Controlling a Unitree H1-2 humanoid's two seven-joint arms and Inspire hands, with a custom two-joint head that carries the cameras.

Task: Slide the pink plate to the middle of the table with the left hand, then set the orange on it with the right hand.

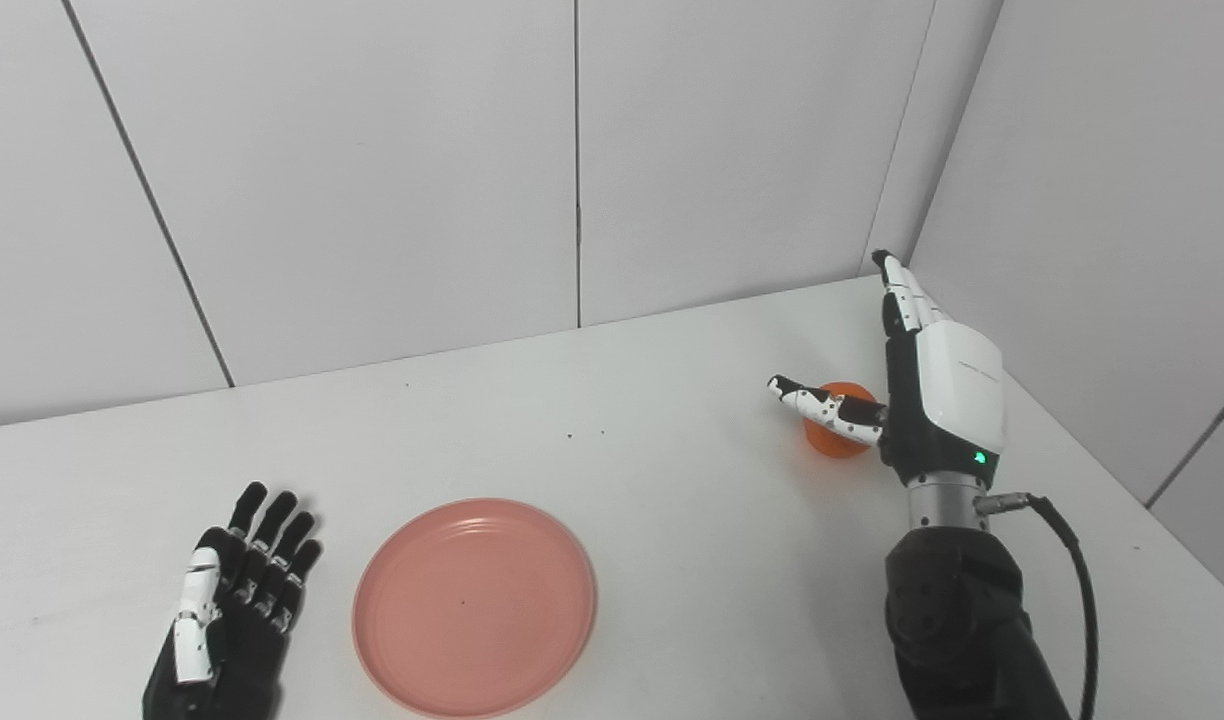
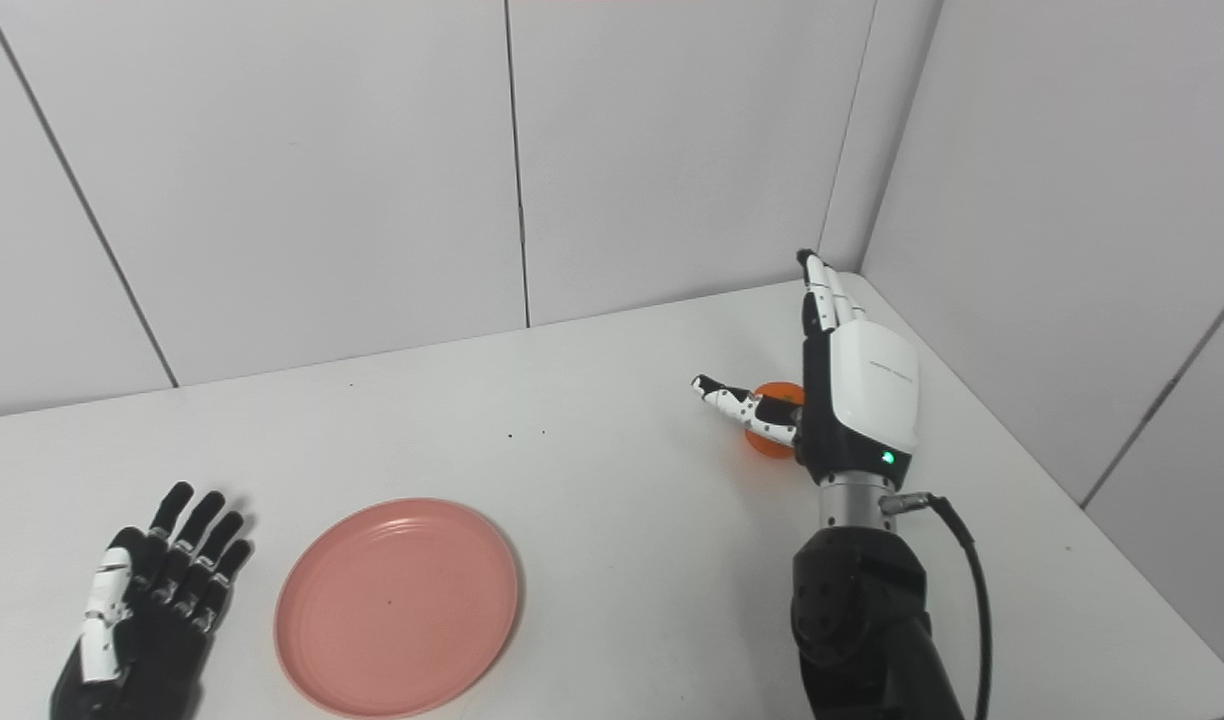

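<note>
White tabletop [image 1: 672,420], grey panelled walls behind. Nearest, the left hand [image 1: 234,600] lies flat with fingers spread, holding nothing, just at 9 o'clock of the pink plate [image 1: 474,606]. Farther, toward 2 o'clock, the right hand [image 1: 917,385] stands unclenched — the orange [image 1: 830,440] just left of its palm, under the thumb, ungrasped.

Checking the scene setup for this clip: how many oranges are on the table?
1. The orange sits at the table's far right, partly hidden behind the open right hand, whose thumb crosses in front of it. The pink plate holds nothing.
</note>
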